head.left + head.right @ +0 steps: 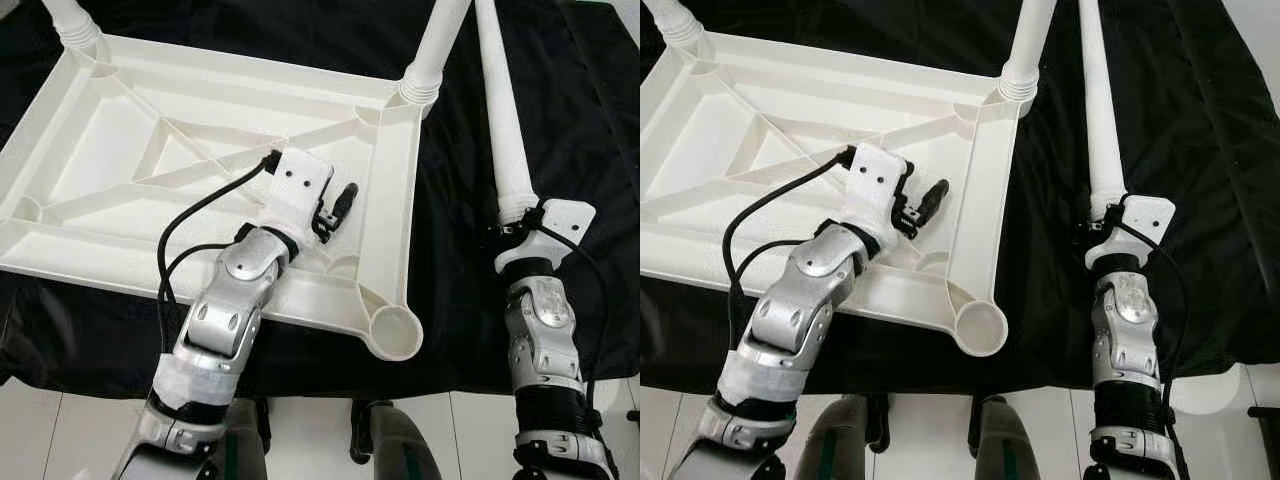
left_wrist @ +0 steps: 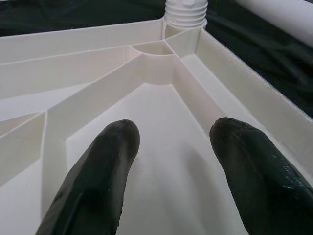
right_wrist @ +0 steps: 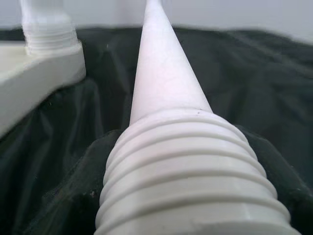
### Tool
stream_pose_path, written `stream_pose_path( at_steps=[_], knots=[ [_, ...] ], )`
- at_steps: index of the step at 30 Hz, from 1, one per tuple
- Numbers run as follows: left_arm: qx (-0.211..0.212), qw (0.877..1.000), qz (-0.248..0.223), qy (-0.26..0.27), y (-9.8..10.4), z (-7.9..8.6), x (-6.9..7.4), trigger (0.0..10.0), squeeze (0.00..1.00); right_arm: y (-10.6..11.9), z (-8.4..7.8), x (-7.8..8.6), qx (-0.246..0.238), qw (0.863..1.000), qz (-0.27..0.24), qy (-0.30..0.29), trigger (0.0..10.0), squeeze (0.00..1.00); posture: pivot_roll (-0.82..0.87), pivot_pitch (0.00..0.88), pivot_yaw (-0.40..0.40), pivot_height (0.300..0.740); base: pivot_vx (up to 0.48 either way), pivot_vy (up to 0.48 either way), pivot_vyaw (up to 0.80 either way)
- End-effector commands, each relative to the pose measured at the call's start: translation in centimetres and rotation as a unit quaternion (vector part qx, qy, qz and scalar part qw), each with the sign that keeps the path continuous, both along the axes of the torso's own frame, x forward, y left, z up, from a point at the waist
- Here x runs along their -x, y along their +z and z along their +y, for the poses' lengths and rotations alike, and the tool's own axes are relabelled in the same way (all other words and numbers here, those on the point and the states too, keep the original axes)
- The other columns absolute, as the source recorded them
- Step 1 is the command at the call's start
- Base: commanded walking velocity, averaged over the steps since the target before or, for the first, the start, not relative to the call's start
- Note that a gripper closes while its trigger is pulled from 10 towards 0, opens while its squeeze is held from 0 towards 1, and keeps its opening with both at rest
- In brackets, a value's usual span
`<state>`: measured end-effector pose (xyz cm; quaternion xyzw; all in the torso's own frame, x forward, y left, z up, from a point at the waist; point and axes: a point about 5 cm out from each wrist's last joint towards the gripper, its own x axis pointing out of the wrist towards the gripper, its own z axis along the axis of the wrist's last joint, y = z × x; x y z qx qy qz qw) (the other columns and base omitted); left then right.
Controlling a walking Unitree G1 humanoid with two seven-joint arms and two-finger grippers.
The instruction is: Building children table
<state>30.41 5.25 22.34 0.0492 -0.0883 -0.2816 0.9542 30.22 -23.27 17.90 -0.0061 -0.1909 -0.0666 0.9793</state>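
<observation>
A white plastic tabletop (image 1: pixel 120 150) lies upside down on a black cloth. One white leg (image 1: pixel 435 50) is screwed into its far right corner and another leg (image 1: pixel 72 22) into the far left corner. The near right corner socket (image 1: pixel 393 332) is an empty ring. My left gripper (image 1: pixel 340 205) hovers open over the ribbed underside near the right rim, fingers (image 2: pixel 110 147) apart with nothing between them. My right gripper (image 1: pixel 515 218) is shut on the threaded end (image 3: pixel 186 171) of a loose white leg (image 1: pixel 505 120), which lies on the cloth to the right of the tabletop, pointing away.
The black cloth (image 1: pixel 470 300) ends just in front of me, with white tiled floor (image 1: pixel 90 430) below its edge. A black cable (image 1: pixel 200 215) loops from my left wrist over the tabletop. A white rounded part (image 1: pixel 1210 385) sits at the cloth's near right edge.
</observation>
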Motion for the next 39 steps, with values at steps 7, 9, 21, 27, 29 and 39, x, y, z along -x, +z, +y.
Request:
stream_pose_path(
  at_steps=[7,9,21,27,29,39],
  knots=[
    [0.038,0.997,-0.010,-0.070,1.2,-0.9,-0.8,10.0,0.00,1.7,-0.4,1.5,0.041,0.997,-0.027,-0.067,10.0,0.00,0.04,0.100,0.002,0.740,0.000,0.000,0.00],
    [0.043,0.996,-0.012,-0.079,1.4,-0.9,-1.0,10.0,0.00,2.0,-0.5,1.7,0.048,0.996,-0.028,-0.076,10.0,0.00,0.03,0.079,0.009,0.740,0.000,0.000,0.00],
    [0.102,0.978,-0.015,-0.180,3.3,-1.2,-1.4,10.0,1.00,5.2,0.2,2.7,0.040,0.990,-0.122,-0.048,10.0,0.00,0.02,0.017,0.027,0.740,0.000,0.000,0.00],
    [0.113,0.972,0.011,-0.206,3.8,-1.2,-1.7,10.0,0.03,7.9,1.2,2.2,0.062,0.984,-0.165,-0.014,10.0,0.00,0.03,0.005,0.021,0.740,0.000,0.000,0.00],
    [0.114,0.968,0.017,-0.221,4.0,-1.2,-1.6,10.0,0.00,8.7,1.6,2.2,0.067,0.982,-0.177,-0.003,10.0,0.00,0.03,0.004,0.020,0.740,0.000,0.000,0.00],
    [0.171,0.944,0.045,-0.279,6.1,-1.5,-1.3,10.0,0.00,11.2,3.6,2.6,0.089,0.969,-0.222,0.057,10.0,0.00,0.03,0.000,0.016,0.740,0.000,0.000,0.00]
  ],
)
